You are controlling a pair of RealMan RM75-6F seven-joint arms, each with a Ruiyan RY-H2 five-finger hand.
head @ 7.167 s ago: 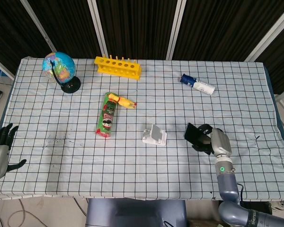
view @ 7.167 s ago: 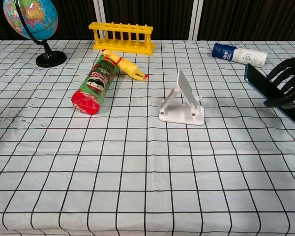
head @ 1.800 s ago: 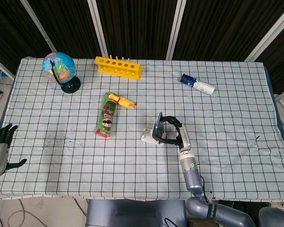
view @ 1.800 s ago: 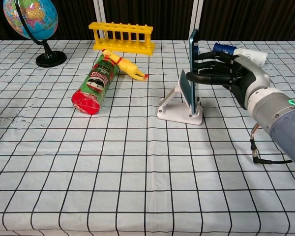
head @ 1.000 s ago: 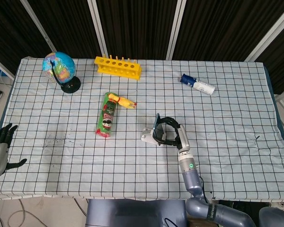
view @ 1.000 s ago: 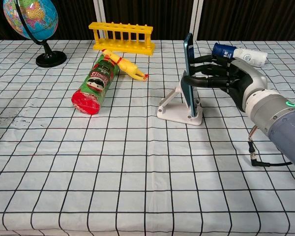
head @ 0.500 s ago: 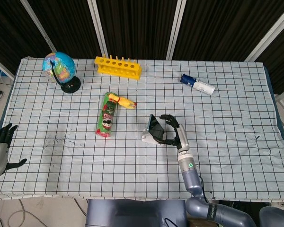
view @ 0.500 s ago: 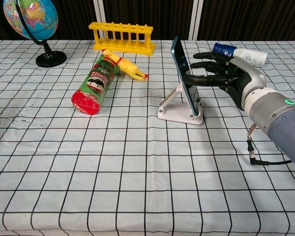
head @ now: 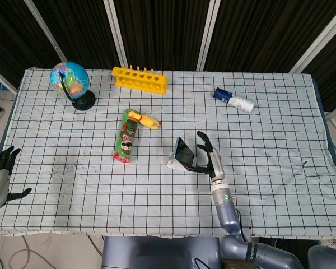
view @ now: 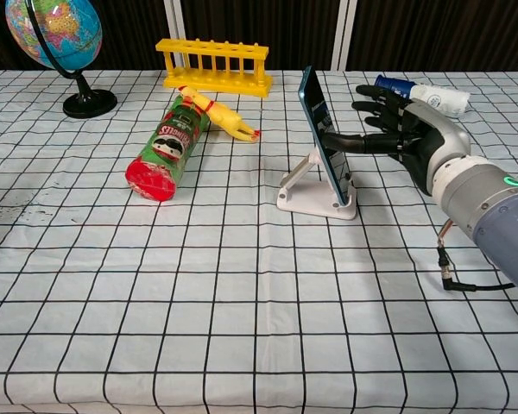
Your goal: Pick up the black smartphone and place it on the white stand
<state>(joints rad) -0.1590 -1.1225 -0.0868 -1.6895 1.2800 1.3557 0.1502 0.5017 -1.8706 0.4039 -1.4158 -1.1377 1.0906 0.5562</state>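
We found the black smartphone point(view: 322, 136) leaning back on the white stand point(view: 315, 191), its lower edge seated in the stand's lip and its screen tilted toward the right hand point(view: 403, 136). A second earlier that hand had wrapped the phone and held it nearly upright above the stand; half a second earlier the phone had tipped back onto the rest with the fingers loosening. Now the fingers point(view: 373, 107) were spread apart and held nothing, though one lower finger reached toward the phone's face and we could not tell whether it touched. In the head view the right hand point(head: 209, 158) sat just right of the stand point(head: 177, 163), with the phone point(head: 183, 151) propped on it. We judged the placing done in substance, with only a clean withdrawal away from the stand left, taking care not to knock the phone. Far to the stand's left, the left hand point(head: 1, 174) hung past the table edge, fingers apart and empty.
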